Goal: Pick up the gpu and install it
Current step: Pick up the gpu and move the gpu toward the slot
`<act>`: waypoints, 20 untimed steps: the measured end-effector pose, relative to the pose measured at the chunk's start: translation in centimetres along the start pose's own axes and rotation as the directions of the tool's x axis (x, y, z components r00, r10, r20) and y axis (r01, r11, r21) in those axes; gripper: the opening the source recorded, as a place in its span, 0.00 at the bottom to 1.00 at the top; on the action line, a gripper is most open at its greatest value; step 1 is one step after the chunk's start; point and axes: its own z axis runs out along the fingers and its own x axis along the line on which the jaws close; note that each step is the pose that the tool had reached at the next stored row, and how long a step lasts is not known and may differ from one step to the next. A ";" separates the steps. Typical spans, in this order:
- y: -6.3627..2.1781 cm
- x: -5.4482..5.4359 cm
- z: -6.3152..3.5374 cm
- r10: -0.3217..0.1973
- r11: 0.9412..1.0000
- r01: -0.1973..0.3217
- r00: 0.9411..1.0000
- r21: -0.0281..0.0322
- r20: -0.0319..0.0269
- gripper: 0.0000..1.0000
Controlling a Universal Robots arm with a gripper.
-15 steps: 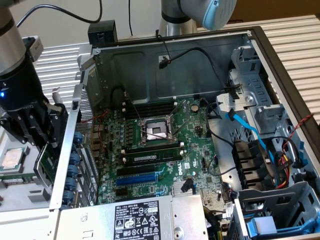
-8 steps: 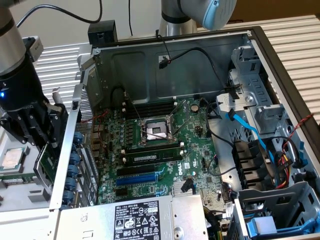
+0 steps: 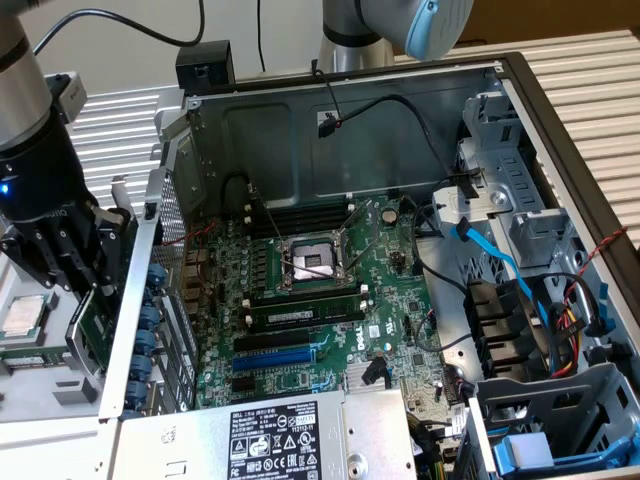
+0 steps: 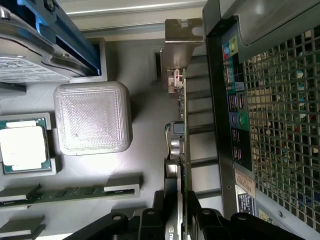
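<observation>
Robot gripper (image 4: 177, 220) at a graphics card (image 4: 183, 125) standing on edge in a grey tray (image 4: 145, 125), just outside an open computer case (image 3: 130, 330).
The gripper straddles the card near its middle, and the silver bracket (image 4: 182, 35) is at 1 end. I cannot tell whether it is pinching the card. A good grasp likely means closing squarely on both flat faces and lifting straight out, because the case's perforated wall (image 4: 280, 125) sits just beside the card.

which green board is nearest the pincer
The small green card with the silver end bracket, standing on edge right at the pincer; the long green memory stick lies flat in the grey tray.
</observation>
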 end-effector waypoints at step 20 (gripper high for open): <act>-0.34 -0.3 -4.84 0.000 1.000 0.000 1.000 0.000 0.001 0.27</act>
